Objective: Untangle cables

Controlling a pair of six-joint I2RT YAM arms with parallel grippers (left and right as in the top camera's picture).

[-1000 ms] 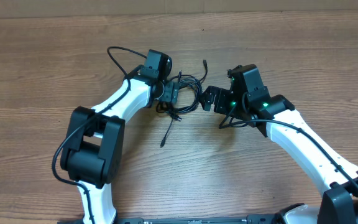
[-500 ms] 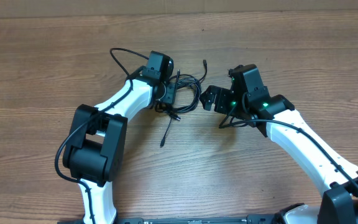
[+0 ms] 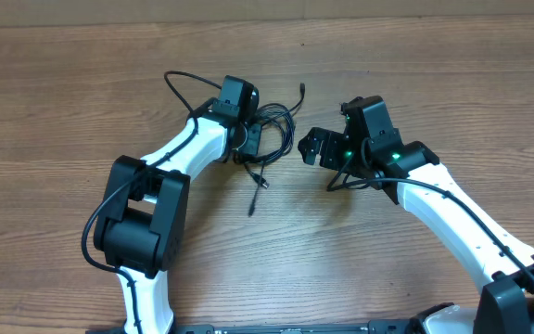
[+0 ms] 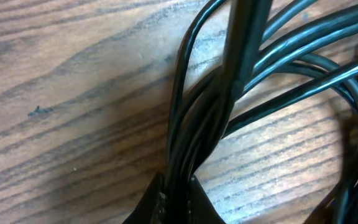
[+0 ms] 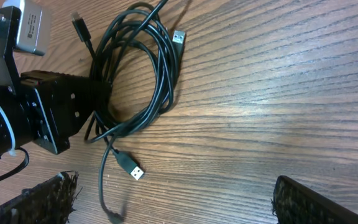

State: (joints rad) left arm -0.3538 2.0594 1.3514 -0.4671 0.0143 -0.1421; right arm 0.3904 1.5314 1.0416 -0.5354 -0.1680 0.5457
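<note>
The cables [image 3: 274, 122] are a small coiled bundle of thin black cords on the wooden table, with one loose tail [image 3: 256, 193] trailing toward the front. My left gripper [image 3: 254, 141] is shut on several strands at the bundle's left side. In the left wrist view the strands [image 4: 229, 93] run down between the closed fingertips [image 4: 194, 205]. My right gripper [image 3: 306, 148] stands open just right of the bundle, touching nothing. The right wrist view shows the coil [image 5: 160, 81], a USB plug [image 5: 132, 168] lying in front of it and the left gripper [image 5: 96, 99] at the coil's left side.
The left arm's own thicker cable [image 3: 176, 85] loops up behind its wrist. The table's far edge [image 3: 267, 19] runs along the top of the overhead view. The right arm [image 3: 452, 223] crosses the right half of the table.
My left gripper has closed on the strands of the bundle. The bundle has drawn slightly left and back, and its loose tail's end has swung slightly right. The right arm has not moved.
</note>
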